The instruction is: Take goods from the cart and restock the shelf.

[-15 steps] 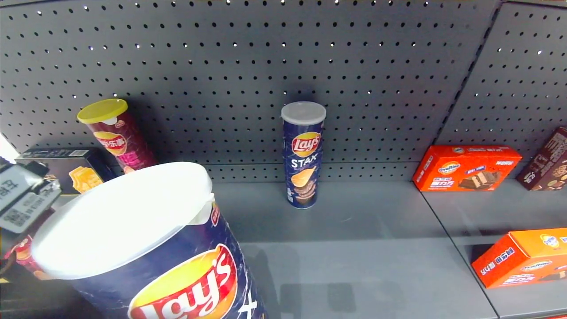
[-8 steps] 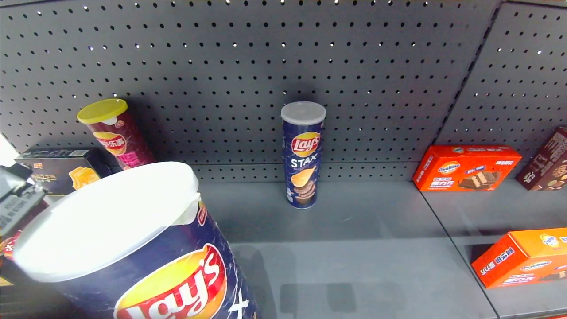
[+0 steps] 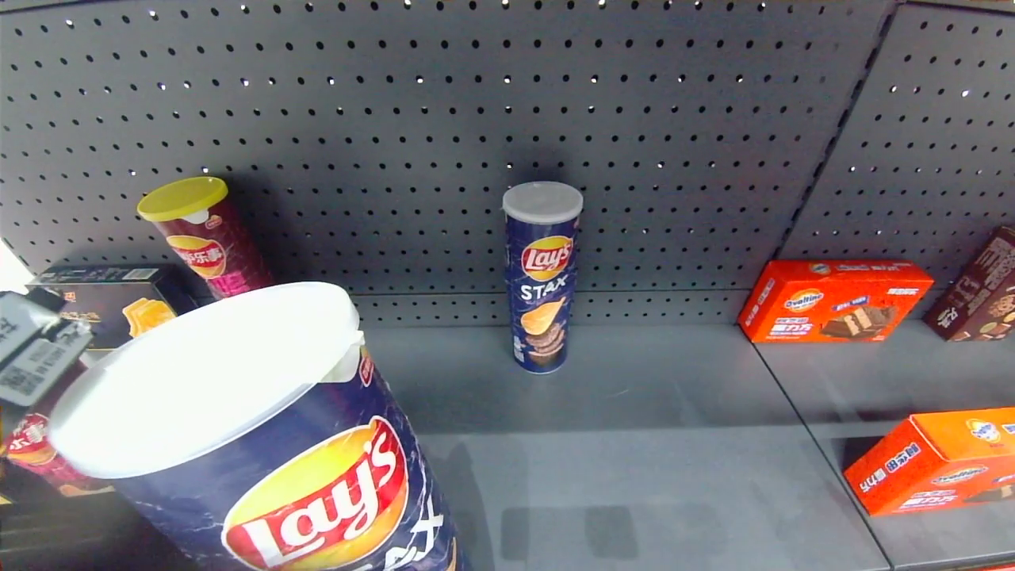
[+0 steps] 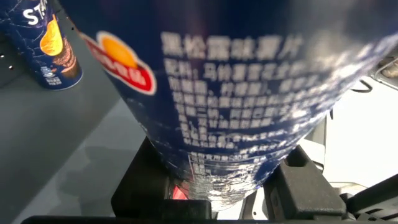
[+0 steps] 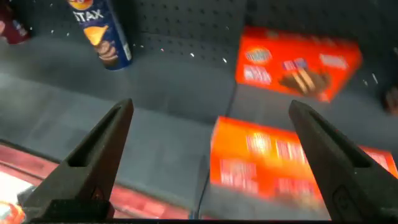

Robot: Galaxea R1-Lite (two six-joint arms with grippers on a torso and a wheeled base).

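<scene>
Holds the tilted chip can (image 3: pixel 262 444) pinched at its base in the left gripper (image 4: pixel 221 186) near the front left of the shelf (image 3: pixel 674 476), with the right gripper (image 5: pixel 211 162) spread wide, and could topple it on release if set down slanted.

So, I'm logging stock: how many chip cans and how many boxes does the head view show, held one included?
Chip cans: 3 (held blue can, shelved blue can, maroon can)
Boxes: 4 (back orange box, front orange box, black box, brown box)
Total: 7
Half-hidden red item at far left: uncounted.
</scene>
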